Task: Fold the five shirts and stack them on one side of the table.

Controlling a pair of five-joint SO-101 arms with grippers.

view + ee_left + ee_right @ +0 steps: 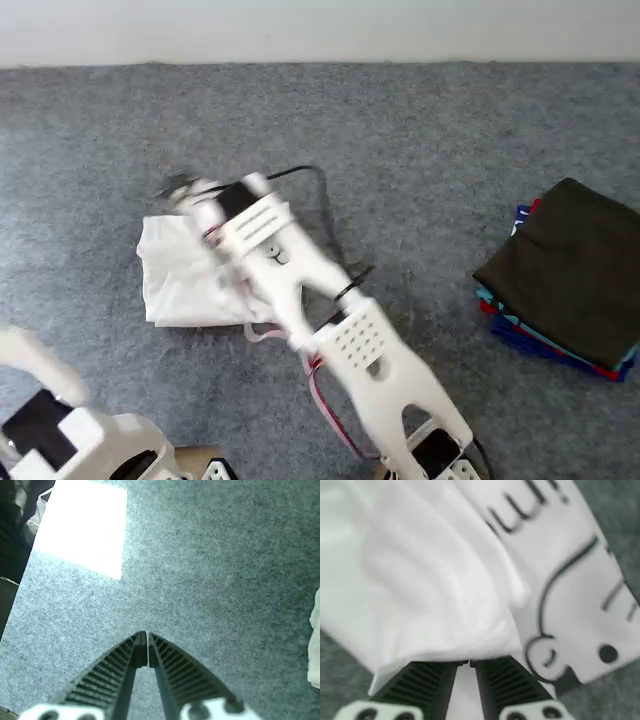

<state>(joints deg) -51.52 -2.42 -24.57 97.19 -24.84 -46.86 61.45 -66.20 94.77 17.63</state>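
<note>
At the right tool [464, 663], the white shirt [420, 575] bears blurred dark lettering.

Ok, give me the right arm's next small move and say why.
Probably draw the held edge left, away from the stack, to fold it over the white shirt: the right gripper looks shut on its edge, the shirt lies only partly folded, and the stack sits apart from it.

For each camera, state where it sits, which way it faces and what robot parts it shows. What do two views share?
High view: fixed above, looking down on the table, white shirt, folded stack, right arm and left arm.
Left wrist view: on the left arm, facing the table past the shut left gripper.
Right wrist view: on the right arm, close over the white shirt, right gripper shut at its edge.
Shared: white shirt, high and right wrist.
</note>
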